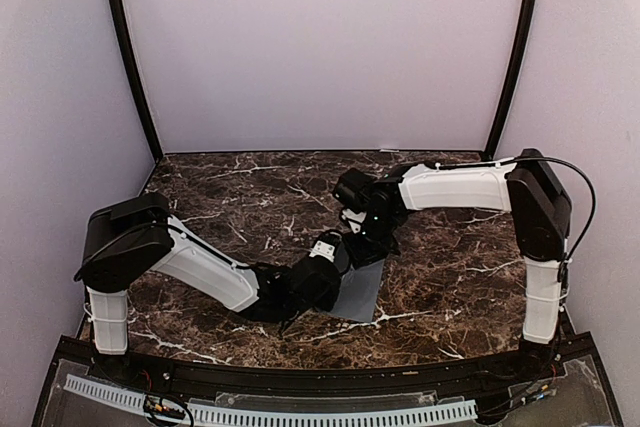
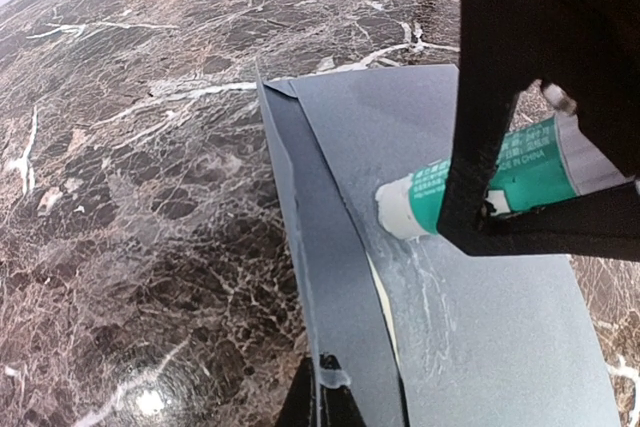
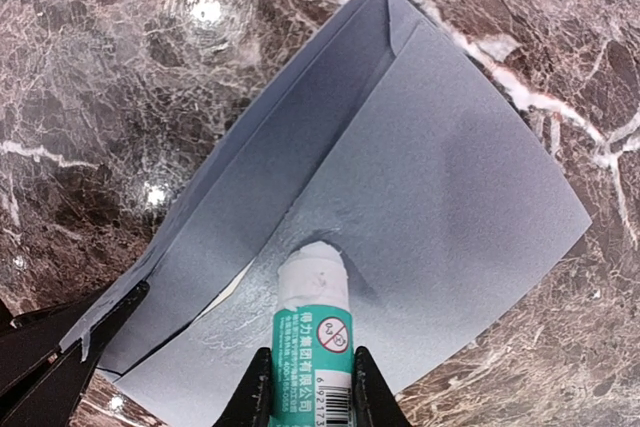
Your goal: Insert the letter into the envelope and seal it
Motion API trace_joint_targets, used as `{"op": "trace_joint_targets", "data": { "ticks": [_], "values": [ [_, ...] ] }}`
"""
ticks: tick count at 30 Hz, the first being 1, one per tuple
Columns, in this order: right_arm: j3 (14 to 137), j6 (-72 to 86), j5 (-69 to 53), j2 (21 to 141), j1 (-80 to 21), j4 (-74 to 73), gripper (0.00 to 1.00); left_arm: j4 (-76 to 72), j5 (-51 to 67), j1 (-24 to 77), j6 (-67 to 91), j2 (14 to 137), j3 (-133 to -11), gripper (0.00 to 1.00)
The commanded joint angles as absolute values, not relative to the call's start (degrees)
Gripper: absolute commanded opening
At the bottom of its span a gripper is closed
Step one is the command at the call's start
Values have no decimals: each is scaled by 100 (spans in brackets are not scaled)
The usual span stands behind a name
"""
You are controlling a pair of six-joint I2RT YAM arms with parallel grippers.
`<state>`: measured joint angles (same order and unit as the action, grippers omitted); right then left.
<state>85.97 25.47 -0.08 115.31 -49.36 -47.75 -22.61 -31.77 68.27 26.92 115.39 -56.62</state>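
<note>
The blue-grey envelope (image 1: 362,292) lies flat on the marble table. In the left wrist view its body (image 2: 490,337) has glue smears and its flap (image 2: 335,277) is lifted along the left side. My left gripper (image 2: 325,395) is shut on the flap's edge. Only a pale sliver of the letter (image 2: 384,304) shows inside the opening; it also shows in the right wrist view (image 3: 230,287). My right gripper (image 3: 312,379) is shut on a white-and-green glue stick (image 3: 312,312), whose white tip presses on the envelope (image 3: 450,167) near the flap (image 3: 240,177).
The dark marble table (image 1: 220,197) spreads around the envelope. Both arms meet over the middle; the left gripper (image 1: 305,287) and right gripper (image 1: 365,235) are close together. The left gripper's fingers (image 3: 60,357) show at the lower left of the right wrist view.
</note>
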Motion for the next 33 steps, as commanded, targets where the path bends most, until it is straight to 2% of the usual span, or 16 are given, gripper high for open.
{"op": "trace_joint_targets", "data": {
  "ticks": [1, 19, 33],
  "values": [
    [8340, 2502, -469, 11722, -5007, -4957, 0, -2070, -3137, 6884, 2618, 11549, -5713, 0],
    [7947, 2714, -1514, 11339, -5495, -4894, 0, -1986, -3243, 6891, 2632, 11549, -5747, 0],
    [8349, 2646, -270, 11678, -5086, -5250, 0, -2010, -3210, 6916, 2521, 11556, -5752, 0]
  ]
}}
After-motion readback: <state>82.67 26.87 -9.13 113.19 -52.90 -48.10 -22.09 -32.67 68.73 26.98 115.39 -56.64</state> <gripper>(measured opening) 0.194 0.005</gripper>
